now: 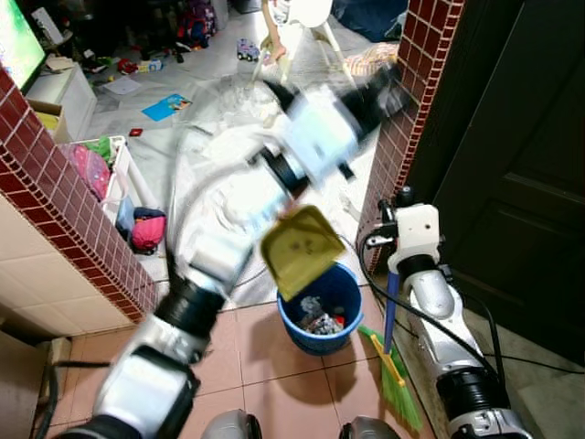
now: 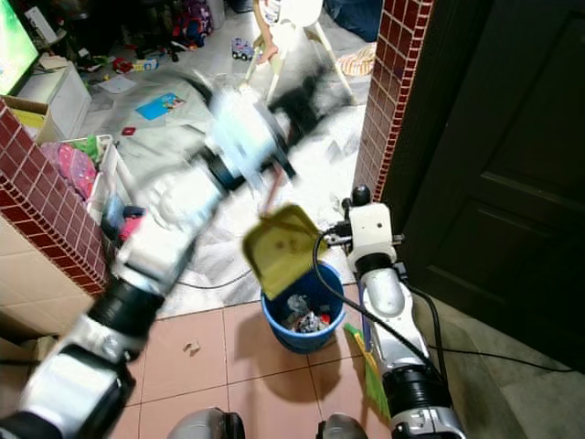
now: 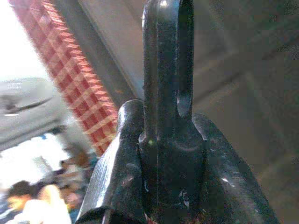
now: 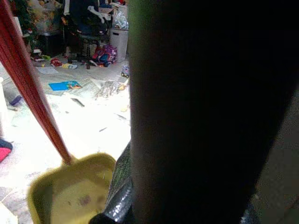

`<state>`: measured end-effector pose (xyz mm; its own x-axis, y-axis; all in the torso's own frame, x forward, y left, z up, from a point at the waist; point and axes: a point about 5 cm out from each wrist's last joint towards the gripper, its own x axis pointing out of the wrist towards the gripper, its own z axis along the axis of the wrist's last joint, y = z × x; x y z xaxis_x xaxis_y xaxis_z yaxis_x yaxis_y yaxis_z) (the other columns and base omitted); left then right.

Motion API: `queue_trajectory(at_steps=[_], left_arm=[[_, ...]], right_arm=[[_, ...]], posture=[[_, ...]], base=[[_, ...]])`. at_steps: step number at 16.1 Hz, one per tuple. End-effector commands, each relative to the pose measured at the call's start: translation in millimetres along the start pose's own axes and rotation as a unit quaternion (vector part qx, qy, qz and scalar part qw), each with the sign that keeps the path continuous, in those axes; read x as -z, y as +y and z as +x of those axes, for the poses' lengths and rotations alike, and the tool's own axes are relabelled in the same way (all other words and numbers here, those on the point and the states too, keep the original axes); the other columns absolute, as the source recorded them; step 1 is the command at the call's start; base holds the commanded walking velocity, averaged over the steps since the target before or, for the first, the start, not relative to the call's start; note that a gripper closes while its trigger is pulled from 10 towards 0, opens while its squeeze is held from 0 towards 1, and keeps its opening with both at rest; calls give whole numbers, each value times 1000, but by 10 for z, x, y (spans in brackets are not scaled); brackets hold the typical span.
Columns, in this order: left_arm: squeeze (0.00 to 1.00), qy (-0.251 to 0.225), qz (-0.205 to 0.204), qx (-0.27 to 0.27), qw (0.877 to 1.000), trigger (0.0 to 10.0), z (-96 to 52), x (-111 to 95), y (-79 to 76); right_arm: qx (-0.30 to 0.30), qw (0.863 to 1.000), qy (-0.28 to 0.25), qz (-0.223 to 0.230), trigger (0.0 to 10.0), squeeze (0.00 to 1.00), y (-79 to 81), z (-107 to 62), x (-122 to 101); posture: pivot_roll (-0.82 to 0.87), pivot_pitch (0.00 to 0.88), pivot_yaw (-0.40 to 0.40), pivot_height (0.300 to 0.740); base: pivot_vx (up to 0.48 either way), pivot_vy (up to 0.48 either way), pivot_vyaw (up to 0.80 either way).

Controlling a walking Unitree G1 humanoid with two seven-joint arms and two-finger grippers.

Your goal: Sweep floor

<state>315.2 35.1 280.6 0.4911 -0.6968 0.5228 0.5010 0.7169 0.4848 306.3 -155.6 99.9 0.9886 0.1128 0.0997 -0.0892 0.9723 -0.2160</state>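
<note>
Dustpan (image 1: 303,249), yellow, hangs tilted right above the blue bucket (image 1: 322,311), mouth toward it; its red handle runs up to the left end effector (image 1: 379,91), blurred, grip state can't tell. Broom (image 1: 391,352) stands upright just beside the bucket, w/ the right end effector (image 1: 403,203) on its blue stick; fingers hidden, can't tell.
</note>
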Motion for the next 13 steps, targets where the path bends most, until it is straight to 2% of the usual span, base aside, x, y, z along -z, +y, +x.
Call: queue_trajectory(at_steps=[1, 3, 4, 5, 6, 7, 8, 9, 10, 11, 13], left_arm=[[0, -46, 37, -58, 997, 10000, 59, -266, 339], [0, -48, 14, -103, 993, 10000, 47, -322, 530], [0, -50, -12, -138, 989, 10000, 18, -341, 652], [0, -53, -25, -191, 980, 10000, -48, -356, 818], [0, -52, -18, -225, 973, 10000, -104, -368, 921], [0, -36, 3, -280, 959, 10000, -214, -352, 1090], [0, -9, 24, -310, 950, 10000, -330, -274, 1192], [0, 44, 51, -342, 937, 10000, -516, -115, 1274], [0, 81, 56, -363, 926, 10000, -661, 19, 1294], [0, 154, 33, -420, 894, 10000, -1106, 347, 1238], [0, 160, 51, -459, 873, 10000, -1377, 385, 1198]], right_arm=[[-8, 1000, -14, -6, 10000, 0, 25, 51, -58], [-14, 1000, -9, -4, 10000, 0, 41, 55, -39], [-18, 1000, -5, -4, 10000, 0, 64, 60, -25], [-24, 1000, -2, -5, 10000, 0, 98, 73, -16], [-25, 1000, -3, -3, 10000, 0, 112, 76, -17], [-28, 1000, -2, -1, 10000, 0, 130, 78, -11], [-30, 1000, 0, 2, 10000, 0, 145, 77, -2], [-36, 999, 5, 4, 10000, 0, 168, 64, 22], [-37, 999, 10, 8, 10000, 0, 174, 50, 40], [-41, 999, 21, 18, 10000, 0, 199, 1, 92], [-49, 998, 27, 20, 10000, 0, 224, -36, 127]], posture=[[-67, 0, 46, 740], [-51, 0, 37, 740], [-46, 0, 34, 740], [-46, 0, 34, 740], [-36, 0, 30, 740], [-31, 0, 28, 740], [-27, 0, 28, 740], [-25, 0, 22, 740], [-22, 0, 20, 740], [-28, 0, 26, 740], [-37, 0, 36, 740]], base=[[0, 0, 0], [0, 0, 0], [0, 0, 0], [0, 0, 0], [0, 0, 0], [0, 0, 0], [0, 0, 0], [0, 0, 0], [0, 0, 0], [0, 0, 0], [0, 0, 0]])
